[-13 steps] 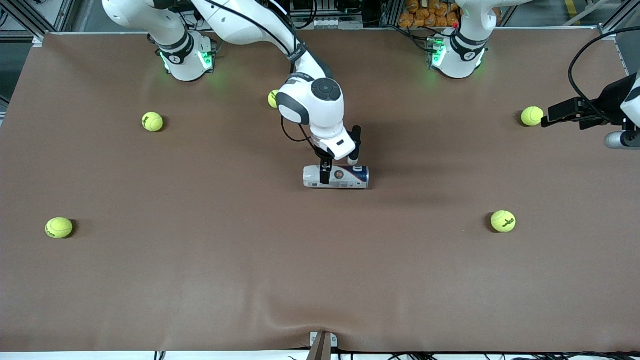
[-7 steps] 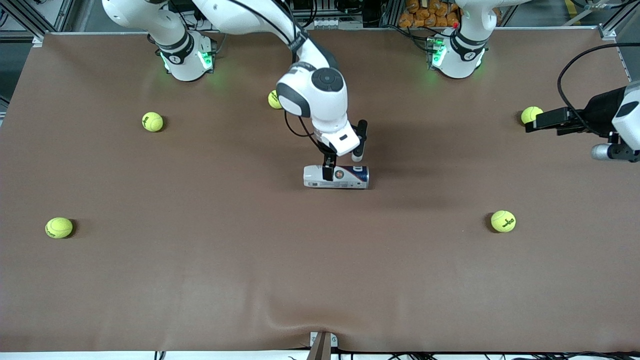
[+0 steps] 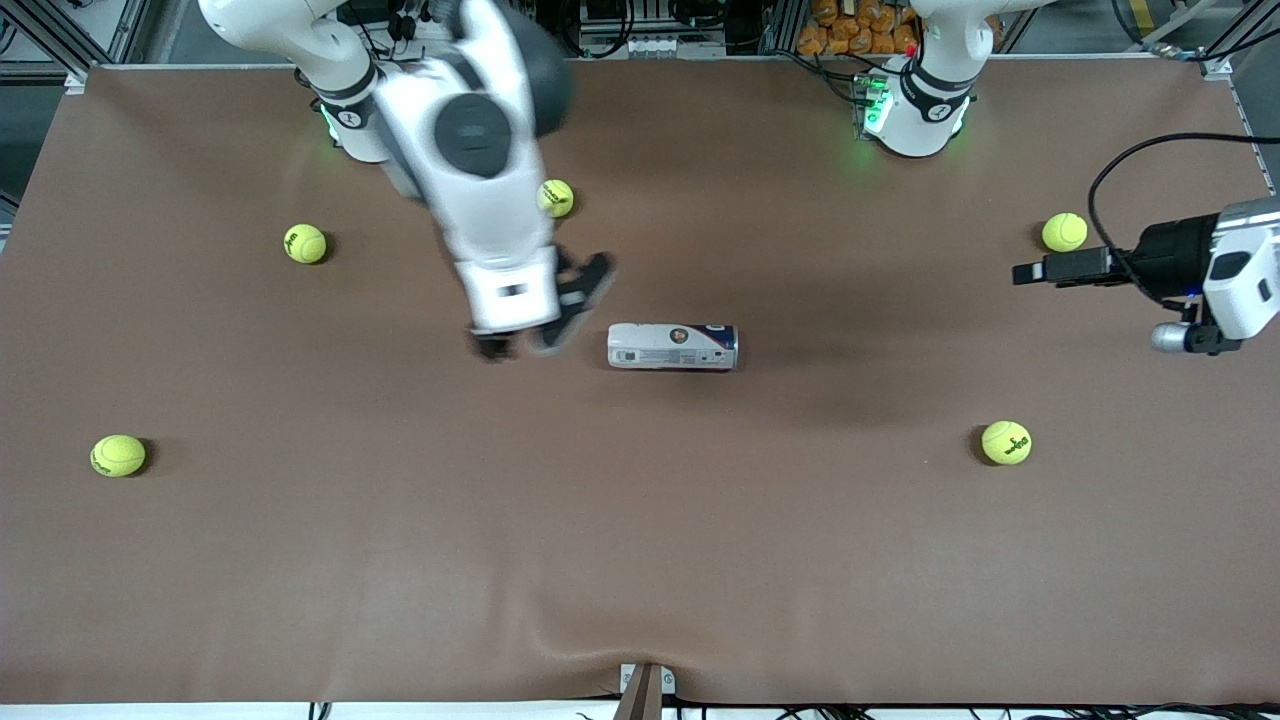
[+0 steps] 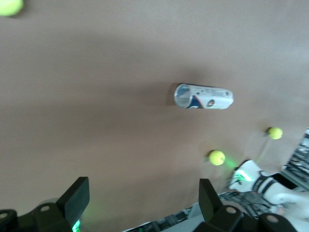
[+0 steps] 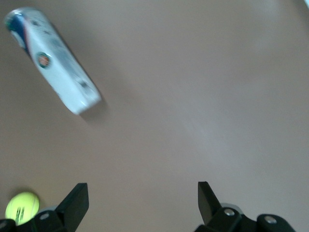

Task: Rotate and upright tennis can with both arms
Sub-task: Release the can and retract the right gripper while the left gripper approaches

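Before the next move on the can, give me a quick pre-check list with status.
1. Can lying on its side on the table, not upright: not ok.
2. Right hand open, over bare table beside the can, touching nothing: ok.
3. Left hand open, over the table's left-arm end near a ball, well away from the can: ok.
4. Balls apart from the can; closest one is farther from the front camera: ok.
5. Lid on the can: cannot tell.

The table (image 3: 640,560) looks like matt brown cloth. The tennis can (image 3: 672,347) looks smooth and shiny. The balls (image 3: 1006,442) look fuzzy.
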Controlling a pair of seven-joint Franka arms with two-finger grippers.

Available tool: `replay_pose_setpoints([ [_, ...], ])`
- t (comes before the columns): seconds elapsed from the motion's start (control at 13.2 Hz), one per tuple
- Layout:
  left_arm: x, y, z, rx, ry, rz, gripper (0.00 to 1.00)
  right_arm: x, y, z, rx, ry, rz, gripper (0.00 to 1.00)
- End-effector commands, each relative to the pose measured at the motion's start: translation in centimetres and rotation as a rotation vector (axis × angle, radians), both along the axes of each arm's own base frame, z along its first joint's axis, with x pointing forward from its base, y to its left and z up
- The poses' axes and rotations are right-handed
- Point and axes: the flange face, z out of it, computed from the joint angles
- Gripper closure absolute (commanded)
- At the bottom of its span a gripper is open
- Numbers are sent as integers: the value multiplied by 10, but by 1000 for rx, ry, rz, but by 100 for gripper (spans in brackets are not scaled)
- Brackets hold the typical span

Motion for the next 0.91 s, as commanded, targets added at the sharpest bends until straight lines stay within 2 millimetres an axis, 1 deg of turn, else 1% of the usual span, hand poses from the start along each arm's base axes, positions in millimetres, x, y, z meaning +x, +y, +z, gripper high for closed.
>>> replay_pose_setpoints([
  [0.0,-7,-5,-22,-54,8,56,0,26,-63,49,-17,27,-213,0],
  [0.15,-8,-13,-39,-109,22,97,0,33,-113,78,-23,3,-360,0],
  [0.23,-10,-18,-52,-132,24,119,0,33,-134,90,-27,-11,-439,0],
  [0.3,-12,-31,-67,-148,21,132,0,30,-154,103,-35,-18,-528,0],
  [0.38,-14,-44,-79,-164,19,148,0,27,-170,111,-47,-19,-611,0],
  [0.45,-16,-53,-89,-186,23,169,0,26,-182,118,-47,-25,-666,0],
  [0.53,-18,-64,-99,-209,30,188,0,21,-193,130,-38,-33,-693,0],
  [0.6,-18,-74,-112,-226,35,200,0,22,-217,134,-42,-34,-736,0],
  [0.68,-16,-82,-124,-245,30,211,0,21,-235,139,-38,-39,-769,0],
  [0.76,-15,-90,-140,-276,33,218,0,19,-253,149,-19,-47,-801,0],
  [0.83,-14,-96,-158,-311,52,227,0,16,-280,158,4,-50,-846,0],
])
